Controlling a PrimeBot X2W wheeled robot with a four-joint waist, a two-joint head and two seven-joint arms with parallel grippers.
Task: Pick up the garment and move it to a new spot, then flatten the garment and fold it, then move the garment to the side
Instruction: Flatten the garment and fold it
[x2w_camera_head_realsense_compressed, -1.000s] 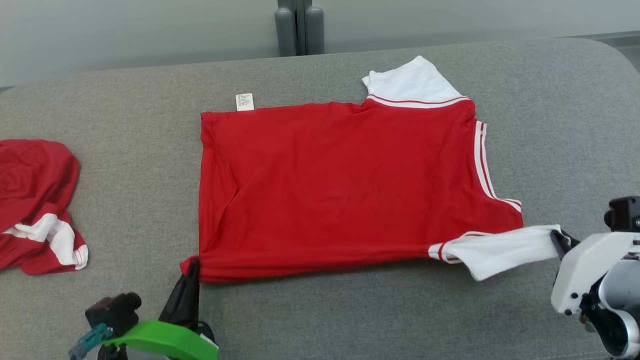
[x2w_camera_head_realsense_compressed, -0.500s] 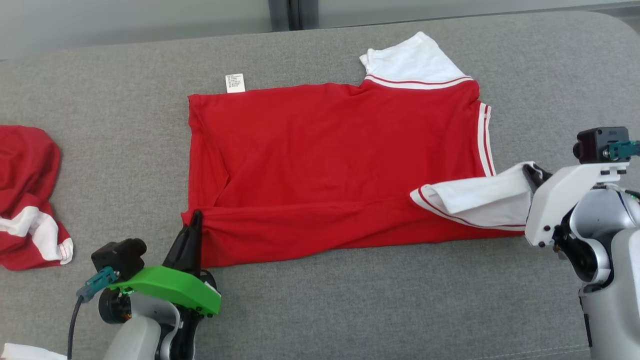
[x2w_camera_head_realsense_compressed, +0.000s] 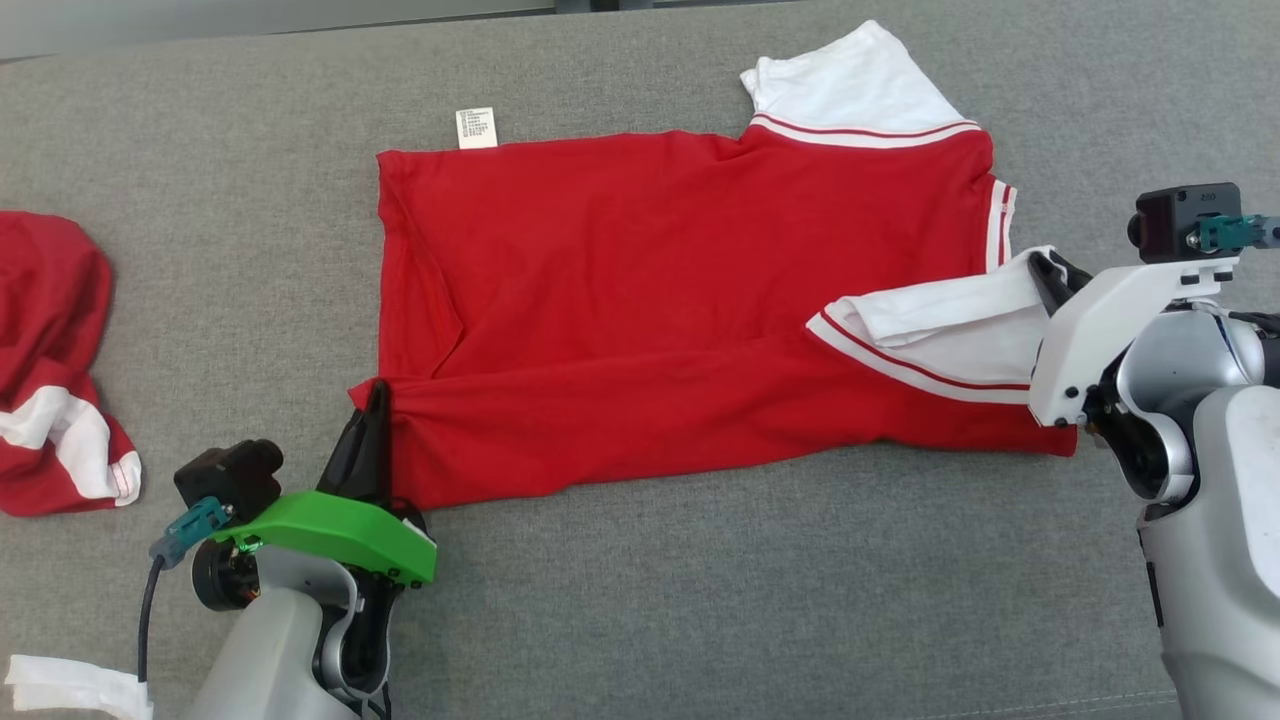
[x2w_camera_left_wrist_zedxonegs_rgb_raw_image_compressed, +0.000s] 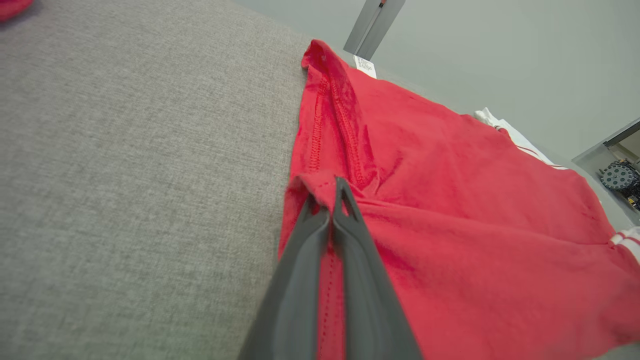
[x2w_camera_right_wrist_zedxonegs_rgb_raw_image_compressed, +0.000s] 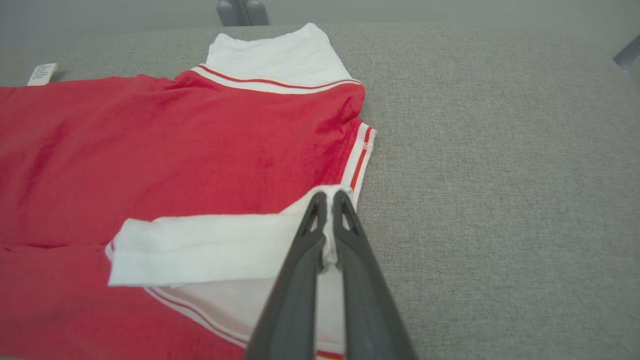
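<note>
L to R. Your left gripper (x2w_camera_left_wrist_zedxonegs_rgb_raw_image_compressed: 327, 194) is clamped shut on the near-left hem corner of the garment (x2w_camera_head_realsense_compressed: 650, 290). The garment lies spread mid-surface, hem end at left and sleeves at right. Your right gripper (x2w_camera_right_wrist_zedxonegs_rgb_raw_image_compressed: 328, 197) is pinched tight on the cuff of the near white sleeve (x2w_camera_head_realsense_compressed: 940, 325), which is lifted and laid partly over the red body.

Step in hand, as I judge it, is a lengthwise fold, w/ the near edge going up and over toward the far edge. It's started but not yet laid down.

To do it well:
- Run both arms at the same rate & height so the crease comes out straight, parallel w/ the far edge.
- The L corner looks a bit behind the R, so level them.
- Hold light tension btwn the grippers so the middle doesn't sag.
- Get the sleeve fully inside the body outline before you let go.
- The thin knit will prob. drag on the rough weave, so lift it, don't slide it.
- Release only once the cloth lies flat.

The surface is a grey woven top (x2w_camera_head_realsense_compressed: 700, 600). At far left a second red-and-white garment (x2w_camera_head_realsense_compressed: 50, 350) lies crumpled, well apart from yours. There's a white scrap (x2w_camera_head_realsense_compressed: 60, 685) at the near-left corner, and a small white label (x2w_camera_head_realsense_compressed: 477, 127) sticks out at the shirt's far edge. Behind is a plain pale wall (x2w_camera_right_wrist_zedxonegs_rgb_raw_image_compressed: 450, 10) w/ a grey post (x2w_camera_right_wrist_zedxonegs_rgb_raw_image_compressed: 242, 10) against it.
</note>
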